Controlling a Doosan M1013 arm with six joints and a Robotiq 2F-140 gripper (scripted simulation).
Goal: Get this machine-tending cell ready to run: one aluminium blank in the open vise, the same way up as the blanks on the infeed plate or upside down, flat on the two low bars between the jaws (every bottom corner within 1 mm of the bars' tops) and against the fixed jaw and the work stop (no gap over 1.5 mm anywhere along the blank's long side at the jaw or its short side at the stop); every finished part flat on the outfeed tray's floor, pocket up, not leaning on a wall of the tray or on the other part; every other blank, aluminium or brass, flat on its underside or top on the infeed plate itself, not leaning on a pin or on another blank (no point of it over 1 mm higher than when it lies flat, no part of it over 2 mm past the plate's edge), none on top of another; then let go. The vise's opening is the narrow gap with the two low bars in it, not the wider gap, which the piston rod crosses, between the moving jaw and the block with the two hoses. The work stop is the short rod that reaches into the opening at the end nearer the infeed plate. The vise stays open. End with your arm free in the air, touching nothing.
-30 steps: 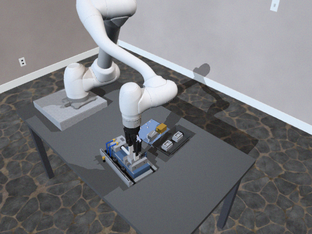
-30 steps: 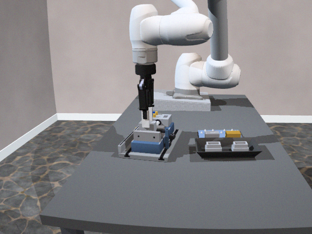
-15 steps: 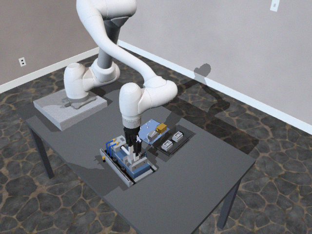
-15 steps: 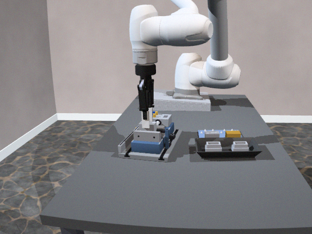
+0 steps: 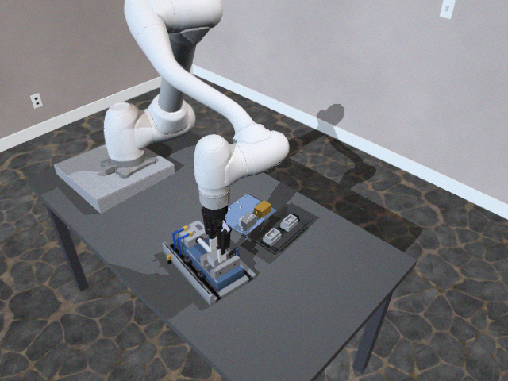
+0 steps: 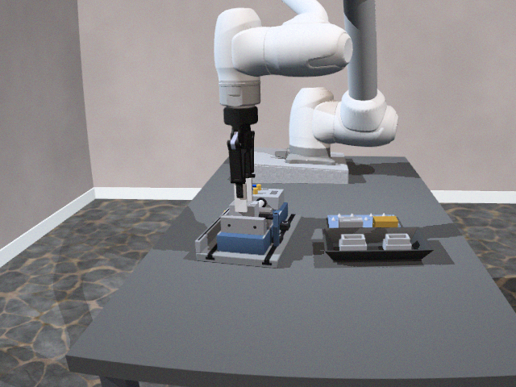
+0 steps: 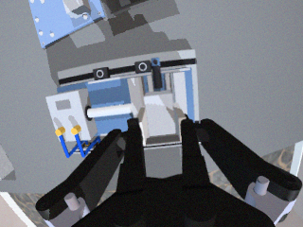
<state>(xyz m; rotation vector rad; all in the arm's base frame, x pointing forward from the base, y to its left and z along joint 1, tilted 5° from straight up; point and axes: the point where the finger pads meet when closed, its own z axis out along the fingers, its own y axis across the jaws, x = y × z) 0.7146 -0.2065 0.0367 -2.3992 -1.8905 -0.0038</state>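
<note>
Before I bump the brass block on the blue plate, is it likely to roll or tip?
The brass block probably won't roll, since its sides are flat and its edges square. Tipping also seems unlikely, because it sits low and broad on the blue plate. If it is solid brass, as its yellow colour suggests, expect it to feel heavy for its size.

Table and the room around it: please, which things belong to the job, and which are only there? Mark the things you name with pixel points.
Job:
- gripper (image 5: 217, 250) (image 6: 244, 197) (image 7: 160, 113), shut on an aluminium blank (image 5: 215, 257) (image 6: 251, 209) (image 7: 159, 109)
- vise (image 5: 230, 279) (image 6: 243, 243) (image 7: 109, 96)
- infeed plate (image 5: 236, 213) (image 6: 332, 222) (image 7: 52, 19), with second aluminium blank (image 5: 248, 221) (image 6: 351, 222) (image 7: 78, 7) and brass blank (image 5: 263, 209) (image 6: 384, 222)
- outfeed tray (image 5: 282, 240) (image 6: 376, 255), with two finished parts (image 5: 271, 239) (image 6: 352, 246)

Only there:
- wall outlet (image 5: 36, 100)
- wall switch plate (image 5: 447, 8)

I see no stray tool.
</note>
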